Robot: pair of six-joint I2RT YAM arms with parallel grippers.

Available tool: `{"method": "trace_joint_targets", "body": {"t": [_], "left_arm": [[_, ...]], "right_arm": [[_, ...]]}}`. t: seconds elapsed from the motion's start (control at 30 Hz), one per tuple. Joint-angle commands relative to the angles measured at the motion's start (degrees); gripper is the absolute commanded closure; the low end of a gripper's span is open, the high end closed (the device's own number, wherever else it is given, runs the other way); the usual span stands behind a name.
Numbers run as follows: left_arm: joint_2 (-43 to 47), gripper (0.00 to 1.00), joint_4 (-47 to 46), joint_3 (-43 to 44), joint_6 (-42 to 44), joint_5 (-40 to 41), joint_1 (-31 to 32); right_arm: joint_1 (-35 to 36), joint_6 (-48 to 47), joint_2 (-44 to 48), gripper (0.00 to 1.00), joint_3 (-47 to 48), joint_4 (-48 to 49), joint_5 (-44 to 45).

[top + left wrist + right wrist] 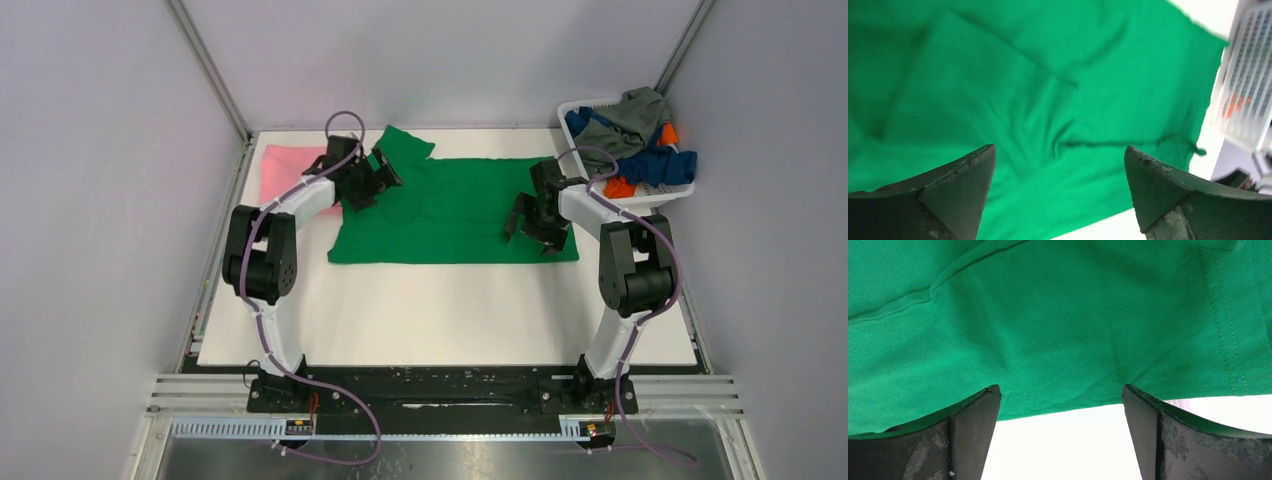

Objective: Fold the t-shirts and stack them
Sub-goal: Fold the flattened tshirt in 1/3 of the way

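A bright green t-shirt (450, 210) lies spread flat across the middle of the white table, one sleeve sticking out at its far left corner. It fills the left wrist view (1038, 100) and the right wrist view (1058, 325). A light pink t-shirt (290, 168) lies folded at the far left. Grey-olive, dark blue and orange shirts (640, 140) are heaped in the basket. My left gripper (385, 172) is open and empty over the green shirt's left end (1060, 155). My right gripper (530, 228) is open and empty over the shirt's right end, at its edge (1060, 397).
A white slotted basket (578, 112) stands at the far right corner and shows at the right edge of the left wrist view (1248, 85). Grey walls and metal posts close in the back and sides. Bare white tabletop (440, 310) lies in front of the shirt.
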State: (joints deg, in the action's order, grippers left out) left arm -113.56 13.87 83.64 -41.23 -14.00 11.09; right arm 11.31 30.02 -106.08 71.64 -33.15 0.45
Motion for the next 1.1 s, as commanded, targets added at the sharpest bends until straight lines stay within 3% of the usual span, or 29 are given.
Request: {"method": "trace_joint_targets", "body": {"t": [0.0,0.17,0.47,0.67,0.9,1.07], "left_arm": [[3.0,0.01,-4.4,-7.4,-2.7,-5.4,3.0],[3.2,0.01,-3.6,-14.3,-4.4,-5.8,4.0],[12.3,0.01,-3.9,-28.4,-6.0,-1.4,8.7],[13.7,0.01,-5.3,-30.3,-6.1,0.6,9.7],[13.2,0.01,-5.4,-27.9,-6.9,0.8,9.7],[12.3,0.01,-5.3,-26.6,-7.6,-0.9,9.7]], "right_arm": [[0.1,-0.8,0.2,0.01,0.9,-1.6,-0.2],[0.1,-1.8,2.3,0.01,-2.7,-2.0,0.0],[-4.4,-4.9,9.8,0.00,-12.7,-4.9,-1.7],[-4.4,-8.7,10.9,0.00,-6.2,2.6,-9.1],[-4.5,-6.1,-6.1,0.00,8.3,3.4,-13.1],[-4.9,-3.2,-8.7,0.00,12.5,0.3,-11.6]]}}
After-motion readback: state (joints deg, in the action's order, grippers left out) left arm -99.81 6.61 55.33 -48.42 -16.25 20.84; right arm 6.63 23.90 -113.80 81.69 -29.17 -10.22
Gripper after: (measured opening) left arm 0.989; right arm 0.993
